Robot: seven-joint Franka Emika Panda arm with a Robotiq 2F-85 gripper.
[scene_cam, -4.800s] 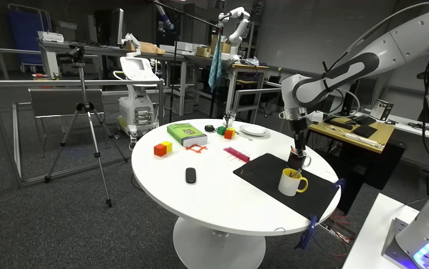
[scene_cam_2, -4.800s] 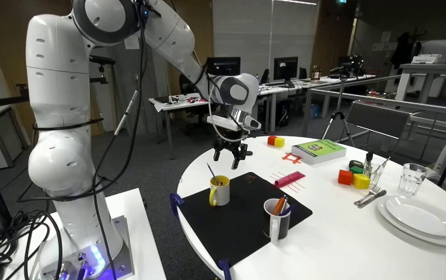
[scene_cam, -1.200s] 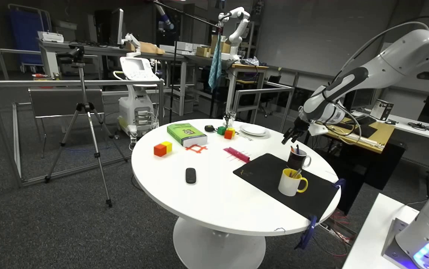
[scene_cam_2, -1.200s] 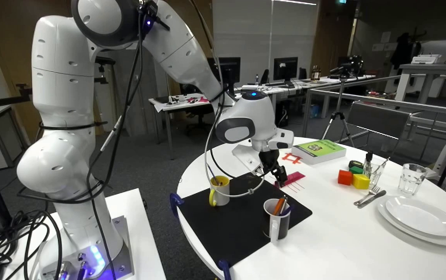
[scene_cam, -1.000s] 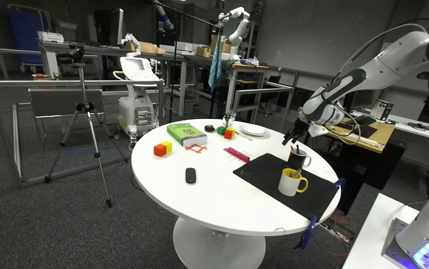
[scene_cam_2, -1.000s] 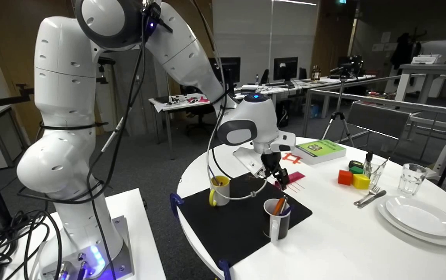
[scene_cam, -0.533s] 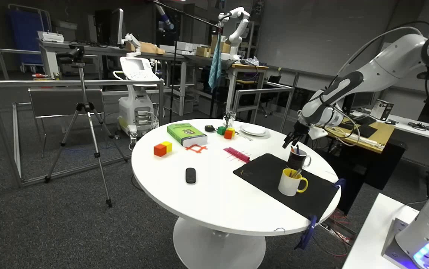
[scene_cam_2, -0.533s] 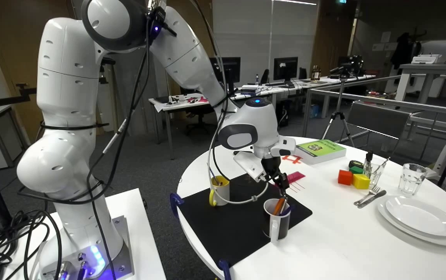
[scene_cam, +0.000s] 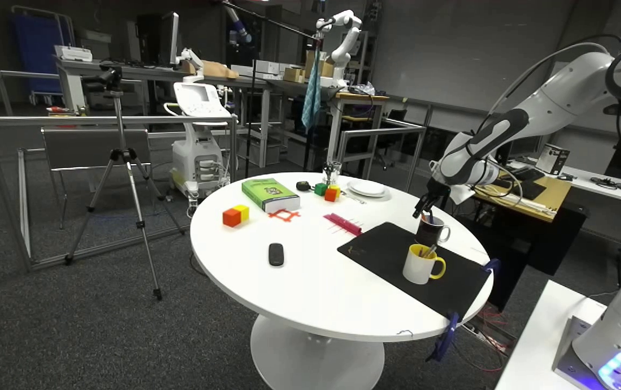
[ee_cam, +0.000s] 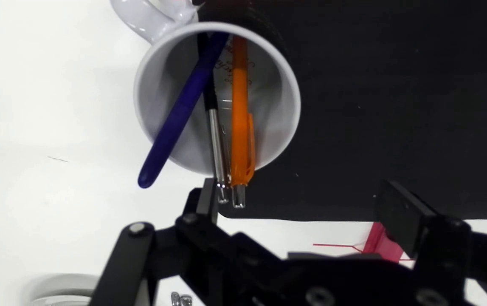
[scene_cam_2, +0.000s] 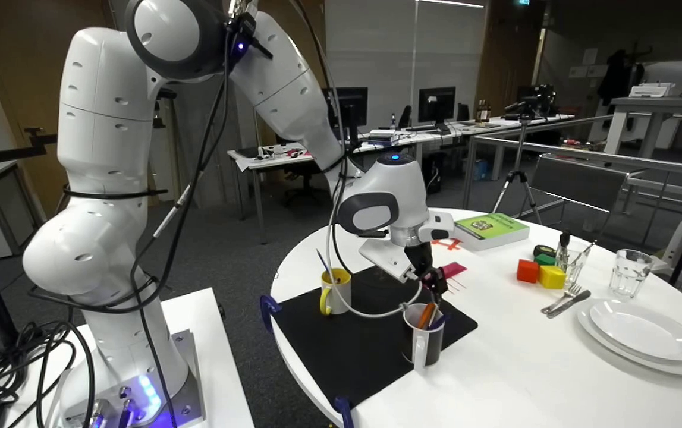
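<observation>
Hovering with its jaws spread, your black two-fingered gripper (ee_cam: 305,208) is near the slim orange plastic pen (ee_cam: 240,106), leaning in the white-lined dark ceramic mug (scene_cam_2: 433,341) at the black rectangular mat's (scene_cam_2: 364,345) edge.

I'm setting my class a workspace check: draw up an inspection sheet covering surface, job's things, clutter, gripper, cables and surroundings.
Surface: round white table, black mat, blue clamps at its edge.
Job's things: dark mug holding orange pen, blue pen and silver-black pen.
Clutter: yellow-handled mug, green book, coloured cubes, stacked plates.
Gripper: open, gripping nothing, close to the silver-black pen; contact unclear.
Cables: white cable hangs in a loop by the arm.
Surroundings: tripod, monitors.
</observation>
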